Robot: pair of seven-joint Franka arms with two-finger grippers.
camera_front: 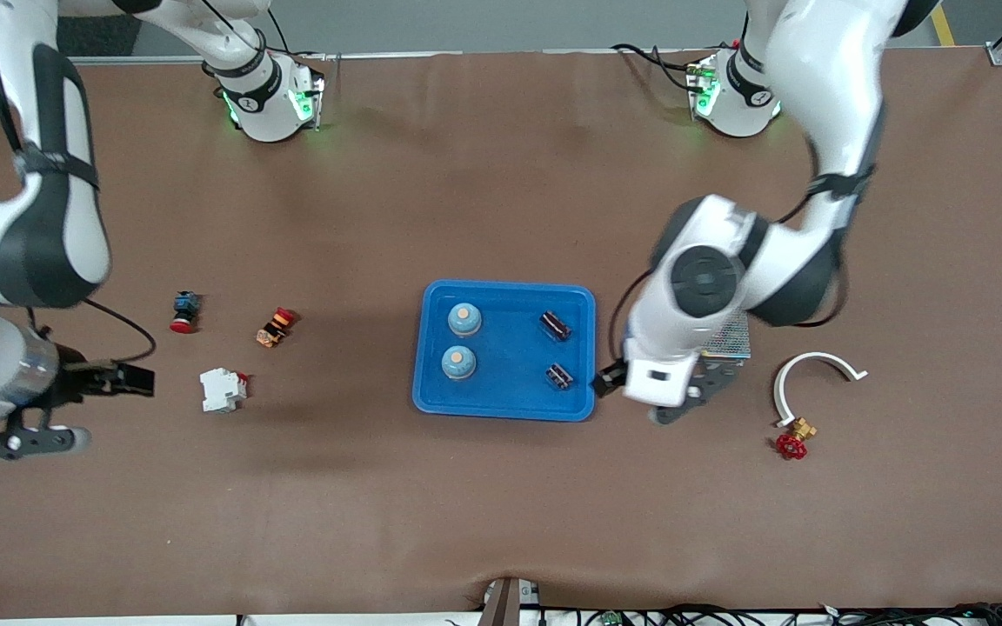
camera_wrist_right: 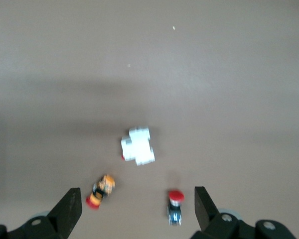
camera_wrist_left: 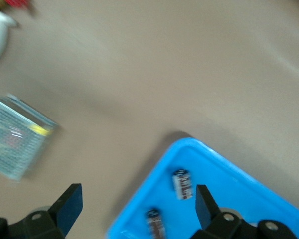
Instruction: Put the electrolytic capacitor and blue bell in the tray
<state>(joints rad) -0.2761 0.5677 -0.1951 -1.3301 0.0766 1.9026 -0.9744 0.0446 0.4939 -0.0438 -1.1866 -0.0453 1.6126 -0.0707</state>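
The blue tray [camera_front: 508, 409] lies mid-table. In it are two blue bells [camera_front: 464, 319] [camera_front: 458, 362] and two dark electrolytic capacitors [camera_front: 555, 325] [camera_front: 560, 376], the capacitors at the left arm's end of the tray. My left gripper [camera_front: 684, 404] hangs open and empty over the tray's rim at that end. Its wrist view shows the left gripper [camera_wrist_left: 138, 206] with its jaws wide apart above the tray [camera_wrist_left: 229, 199] and both capacitors [camera_wrist_left: 182, 184] [camera_wrist_left: 155, 224]. My right gripper [camera_front: 14, 442] is open and empty at the right arm's end of the table, also seen as the right gripper [camera_wrist_right: 138, 209].
A grey mesh box [camera_front: 727, 341] sits partly under the left arm, with a white curved piece [camera_front: 814, 374] and a red-handled brass valve [camera_front: 795, 439] beside it. Toward the right arm lie a white breaker [camera_front: 223, 389], an orange button [camera_front: 275, 327] and a red-capped button [camera_front: 184, 311].
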